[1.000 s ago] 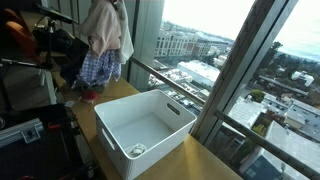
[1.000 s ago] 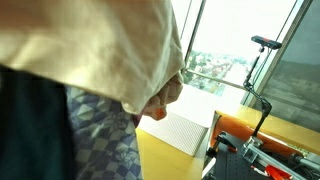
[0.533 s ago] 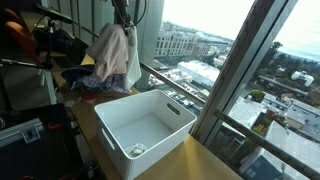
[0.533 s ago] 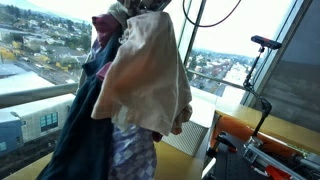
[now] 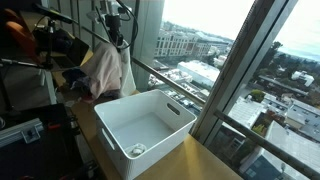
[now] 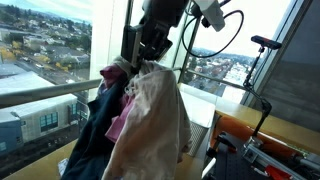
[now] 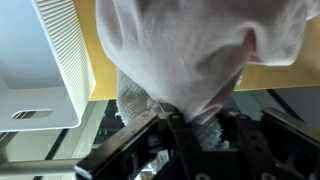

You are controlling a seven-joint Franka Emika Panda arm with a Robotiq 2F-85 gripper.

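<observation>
- My gripper (image 5: 113, 38) is clenched on a bundle of clothes (image 5: 105, 68), and the bundle hangs down from it with its lower part resting on the table.
- In an exterior view my jaws pinch the very top of the bundle, where the fabric gathers tight just under the gripper (image 6: 148, 62).
- The clothes are several pieces caught up together. A cream piece (image 6: 150, 115) is in front, a pink piece (image 6: 118, 120) is beside it, and a dark blue piece (image 6: 92, 135) trails lowest on that side.
- In the wrist view the cream piece (image 7: 190, 45) fills most of the frame, pressed right up against my fingers. A patterned piece (image 7: 135, 95) is tucked under it.
- The bundle hangs down onto the table (image 5: 205, 160), just beside the bin (image 5: 145, 130) and near its far end.
- The wrist view shows the bin (image 7: 40, 70) off to one side of the clothes, with bare wood of the table (image 7: 285, 80) on the other side.
- I cannot tell whether the lowest fold of the dark blue piece touches the table, because both exterior views lose it in shadow or at the edge.
- The bin is white and open at the top, and it stands on the table along the window (image 5: 230, 60).
- A small round thing (image 5: 137, 150) lies inside the bin in its near corner, well apart from the clothes.
</observation>
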